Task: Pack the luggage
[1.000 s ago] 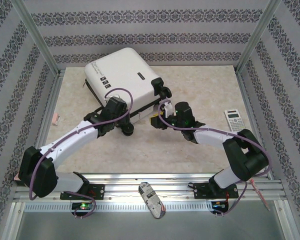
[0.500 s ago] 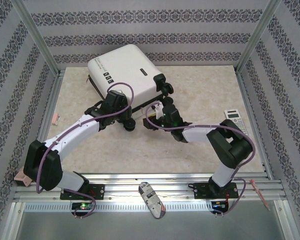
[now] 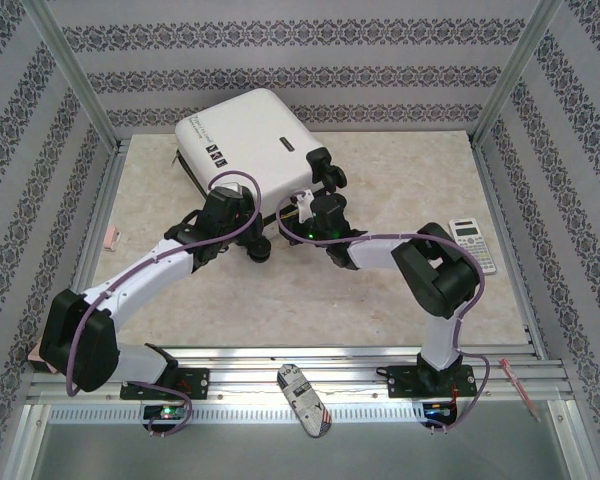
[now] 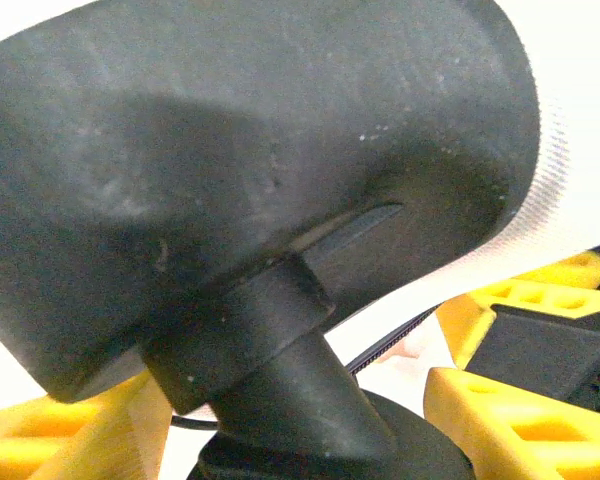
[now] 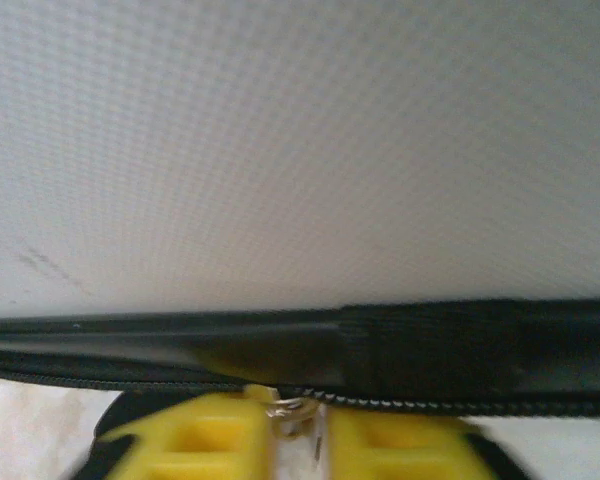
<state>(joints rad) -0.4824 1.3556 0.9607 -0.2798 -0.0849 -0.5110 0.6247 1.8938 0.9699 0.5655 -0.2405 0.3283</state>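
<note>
Luggage is set near the tabletop's far-left corner, L gripper jaws are seen apart w/ a wheel between, & R gripper jaws are pinched together on the zip pull.

Robotics lab cell: aluminium frame posts around wallpaper-printed panels.
</note>
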